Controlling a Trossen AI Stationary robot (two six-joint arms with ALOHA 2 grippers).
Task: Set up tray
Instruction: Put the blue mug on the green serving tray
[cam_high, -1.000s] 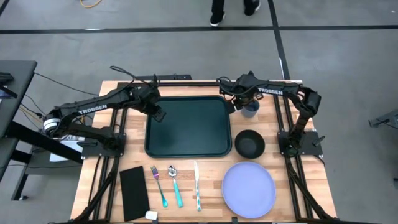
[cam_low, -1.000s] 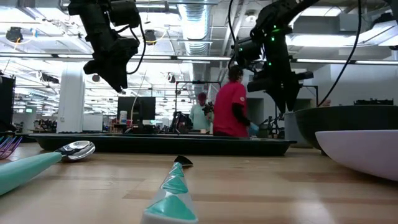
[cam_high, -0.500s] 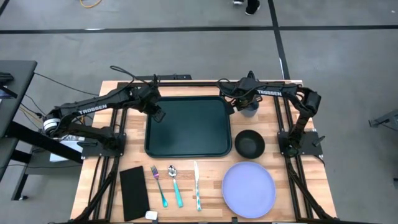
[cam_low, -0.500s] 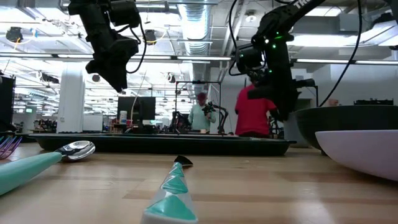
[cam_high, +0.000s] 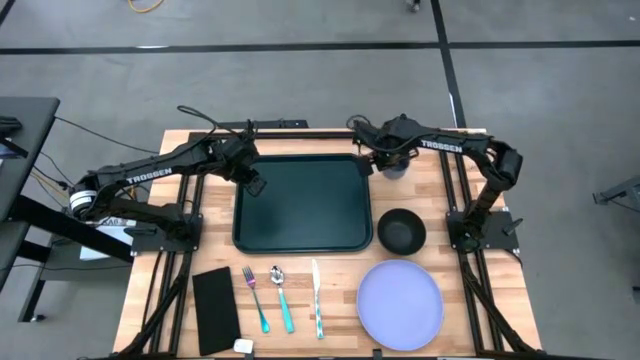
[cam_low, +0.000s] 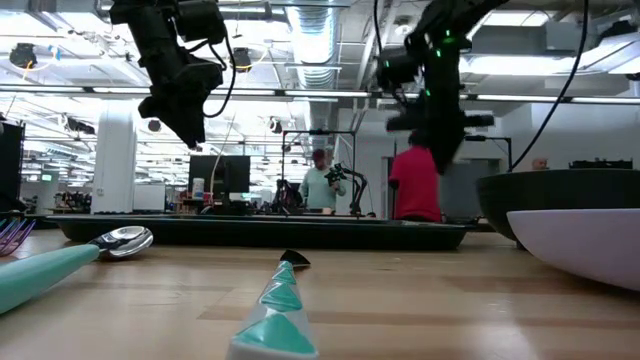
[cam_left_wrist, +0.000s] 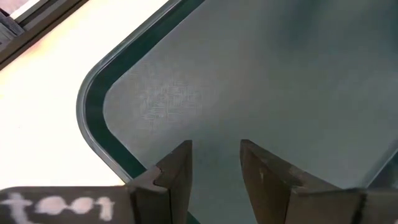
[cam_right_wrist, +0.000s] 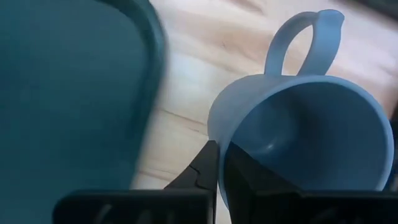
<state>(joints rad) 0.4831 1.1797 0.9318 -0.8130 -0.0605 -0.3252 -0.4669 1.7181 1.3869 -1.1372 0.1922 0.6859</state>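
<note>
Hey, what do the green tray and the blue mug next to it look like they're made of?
The tray looks like moulded plastic: a finely textured matte floor with a smooth rounded rim. The mug also looks plastic, pale blue and matte with a thin wall and one-piece handle, though glazed ceramic can't be ruled out.

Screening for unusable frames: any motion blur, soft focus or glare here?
Low view: right gripper smeared, knife handle in the foreground soft. Right wrist view: tray edge blurred, mug sharper. Left wrist view: pale sheen on tray. High view: crisp.
</note>
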